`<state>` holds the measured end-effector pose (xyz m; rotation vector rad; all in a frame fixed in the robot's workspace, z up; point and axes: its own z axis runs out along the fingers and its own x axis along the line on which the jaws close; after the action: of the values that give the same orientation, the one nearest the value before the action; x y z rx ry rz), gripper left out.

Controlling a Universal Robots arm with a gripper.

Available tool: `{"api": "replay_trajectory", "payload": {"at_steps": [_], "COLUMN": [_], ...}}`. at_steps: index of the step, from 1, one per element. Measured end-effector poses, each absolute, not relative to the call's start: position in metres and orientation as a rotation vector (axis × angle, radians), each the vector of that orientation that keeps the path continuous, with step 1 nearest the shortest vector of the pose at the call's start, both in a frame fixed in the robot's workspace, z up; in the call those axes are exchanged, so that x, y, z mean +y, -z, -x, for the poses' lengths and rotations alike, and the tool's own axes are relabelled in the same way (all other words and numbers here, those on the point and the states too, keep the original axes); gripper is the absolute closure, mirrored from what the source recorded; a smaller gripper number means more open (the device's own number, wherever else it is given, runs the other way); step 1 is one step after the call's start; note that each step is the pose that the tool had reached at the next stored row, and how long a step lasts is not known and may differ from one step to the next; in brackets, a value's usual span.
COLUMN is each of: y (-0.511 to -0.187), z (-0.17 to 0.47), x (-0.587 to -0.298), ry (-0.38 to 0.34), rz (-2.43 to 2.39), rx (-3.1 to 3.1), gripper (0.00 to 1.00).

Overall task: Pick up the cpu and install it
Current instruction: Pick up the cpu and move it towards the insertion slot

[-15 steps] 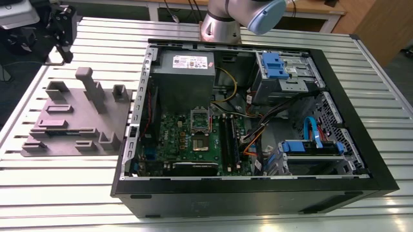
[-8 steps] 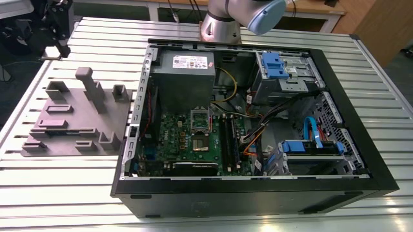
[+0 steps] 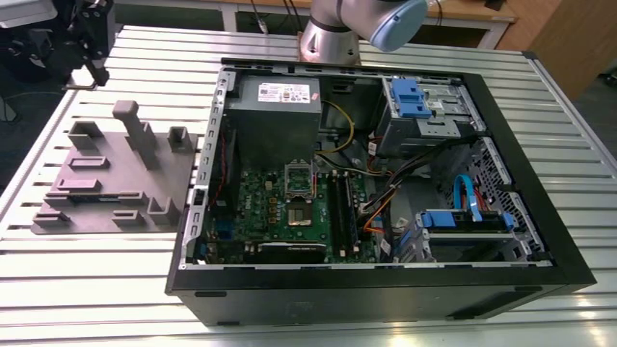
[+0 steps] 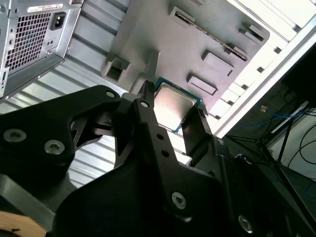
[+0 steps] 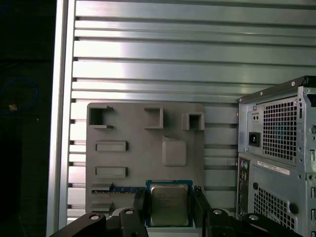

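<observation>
The cpu (image 5: 169,203), a flat square chip with a shiny metal top and a blue-green rim, sits between my gripper's (image 5: 169,213) two black fingers, which are shut on its edges. It hangs well above the grey plastic fixture (image 5: 133,163). The second wrist view has the cpu (image 4: 173,106) clamped between the fingers (image 4: 146,114). In the exterior view my gripper (image 3: 89,50) hovers at the far left, above the fixture (image 3: 106,181). The motherboard socket (image 3: 298,194) lies inside the open computer case (image 3: 386,278), away to the exterior view's right of my gripper.
The case stands on a ribbed aluminium table (image 3: 87,289). Its power supply (image 3: 274,97), blue drive brackets (image 3: 407,97) and loose cables (image 3: 386,195) crowd the inside. The arm's base (image 3: 333,36) stands behind the case. Upright posts rise from the fixture (image 3: 135,130).
</observation>
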<state>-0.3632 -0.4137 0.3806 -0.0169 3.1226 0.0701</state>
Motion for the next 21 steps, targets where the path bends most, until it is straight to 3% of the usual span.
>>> {"api": "replay_trajectory", "payload": {"at_steps": [21], "y": [-0.381], "z": [0.326], "x": [-0.414], "ry": [-0.07], "rz": [0.017], "rx": [3.123], "gripper": [0.53]}}
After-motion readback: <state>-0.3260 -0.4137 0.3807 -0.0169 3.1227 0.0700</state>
